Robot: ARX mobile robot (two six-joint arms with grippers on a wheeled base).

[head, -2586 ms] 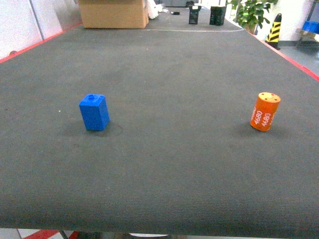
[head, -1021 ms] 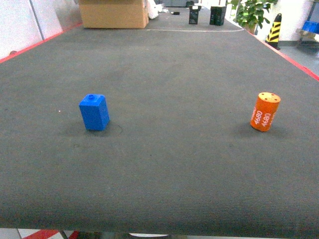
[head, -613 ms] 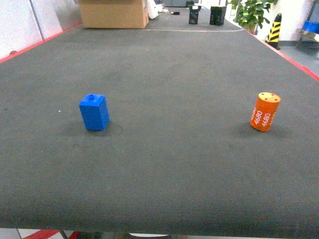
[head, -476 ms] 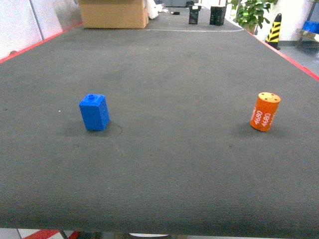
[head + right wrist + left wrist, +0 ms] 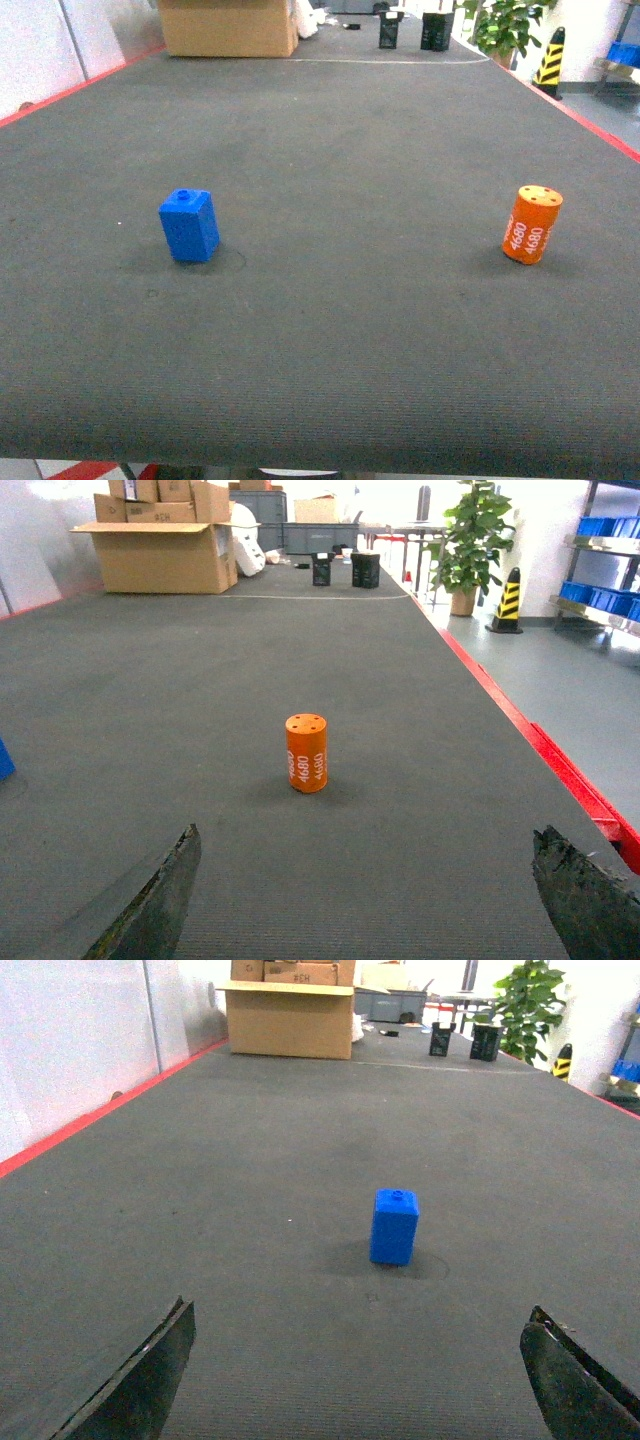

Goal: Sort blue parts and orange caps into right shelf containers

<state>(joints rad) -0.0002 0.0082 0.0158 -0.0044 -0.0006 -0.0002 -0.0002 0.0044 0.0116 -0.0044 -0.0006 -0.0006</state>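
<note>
A blue part (image 5: 189,226) stands upright on the dark grey table at the left of the head view; the left wrist view shows the blue part (image 5: 394,1226) ahead of my left gripper (image 5: 360,1330), which is open and apart from it. An orange cap (image 5: 532,224) marked "4680" stands upright at the right. In the right wrist view the orange cap (image 5: 306,739) is ahead and slightly left of my right gripper (image 5: 365,852), open with nothing between its fingers. Neither gripper shows in the head view. Blue containers (image 5: 606,588) sit on a shelf far right.
The table (image 5: 340,140) has red edges (image 5: 560,770) on both sides. A cardboard box (image 5: 228,28) and two small dark boxes (image 5: 420,30) stand at the far end. A potted plant (image 5: 470,540) and a striped post (image 5: 508,598) stand beyond the right edge.
</note>
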